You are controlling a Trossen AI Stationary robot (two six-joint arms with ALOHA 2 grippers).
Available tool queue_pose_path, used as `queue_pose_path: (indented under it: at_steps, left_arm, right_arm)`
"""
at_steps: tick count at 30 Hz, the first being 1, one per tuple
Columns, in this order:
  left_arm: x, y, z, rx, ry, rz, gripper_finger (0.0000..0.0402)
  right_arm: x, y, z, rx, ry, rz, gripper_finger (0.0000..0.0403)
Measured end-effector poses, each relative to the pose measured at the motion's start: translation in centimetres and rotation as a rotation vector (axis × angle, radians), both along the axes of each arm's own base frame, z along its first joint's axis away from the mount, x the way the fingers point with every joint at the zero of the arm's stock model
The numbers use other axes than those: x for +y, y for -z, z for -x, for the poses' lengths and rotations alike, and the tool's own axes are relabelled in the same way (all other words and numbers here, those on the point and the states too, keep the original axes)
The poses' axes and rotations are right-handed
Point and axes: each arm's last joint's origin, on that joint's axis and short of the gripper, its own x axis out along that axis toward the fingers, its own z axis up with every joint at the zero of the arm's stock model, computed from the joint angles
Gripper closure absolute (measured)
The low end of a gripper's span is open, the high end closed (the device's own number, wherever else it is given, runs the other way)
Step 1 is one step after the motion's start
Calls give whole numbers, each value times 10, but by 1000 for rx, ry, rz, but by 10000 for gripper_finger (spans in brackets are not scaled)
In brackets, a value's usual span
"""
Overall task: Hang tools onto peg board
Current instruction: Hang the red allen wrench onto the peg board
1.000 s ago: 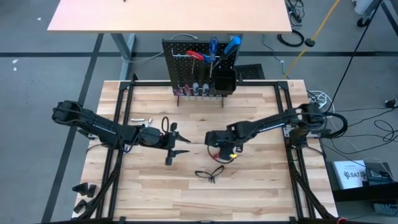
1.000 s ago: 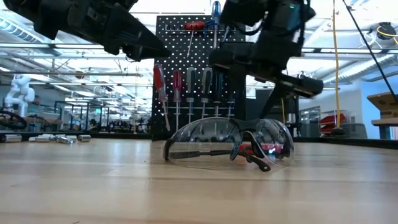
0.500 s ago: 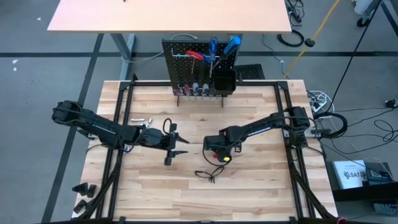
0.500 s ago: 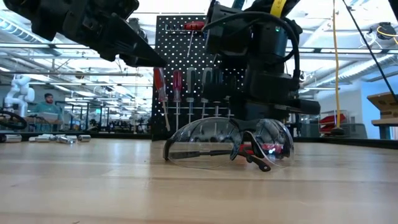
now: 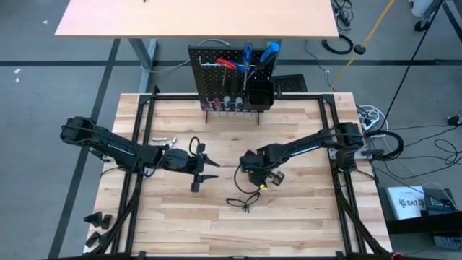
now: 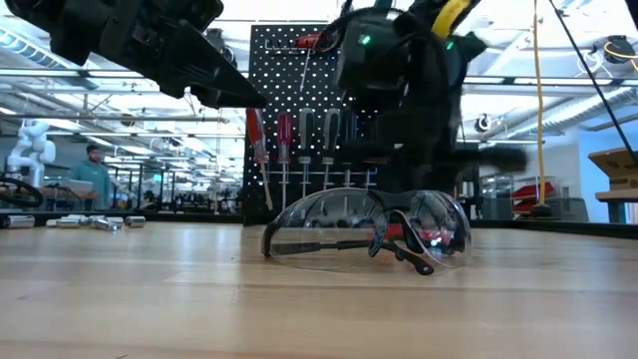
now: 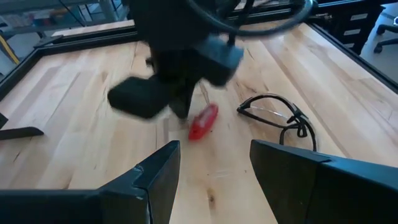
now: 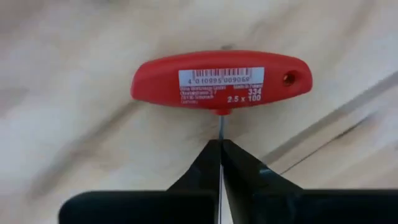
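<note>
While you look down from above, your right gripper (image 5: pixel 254 173) sits mid-table (image 5: pixel 303 217) on pale planks, the glasses (image 5: pixel 244 201) just beside it, the peg board (image 5: pixel 232 76) well beyond; your left gripper (image 5: pixel 204 170) waits apart.

At table height the glasses (image 6: pixel 367 231) lie before a bright workshop with a person (image 6: pixel 94 178).

Your left wrist shows its fingers (image 7: pixel 283 167) spread, empty.

Your right wrist shows its fingers (image 8: pixel 245 177) pinched on the red-handled hex key's (image 8: pixel 221 82) shaft.

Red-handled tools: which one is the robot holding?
The red T-handled hex key, pinched by its thin shaft in the right gripper above the table; the others hang on the black peg board.
</note>
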Motion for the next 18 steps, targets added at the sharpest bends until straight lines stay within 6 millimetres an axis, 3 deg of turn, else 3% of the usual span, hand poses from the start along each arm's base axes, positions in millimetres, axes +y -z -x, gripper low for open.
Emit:
queue_pose_path:
  at_steps: [8, 12, 18]
  left_arm:
    - [-1, -1, 0, -10, 9, 32, 199]
    - [-2, -8, -2, -81, 36, 45, 199]
    - [-6, -22, -5, -241, 69, -7, 199]
  right_arm:
    - [-4, -77, 21, -189, 179, -309, 401]
    - [1, -115, 22, -479, 124, -456, 402]
    - [7, -150, 39, -994, -72, -602, 402]
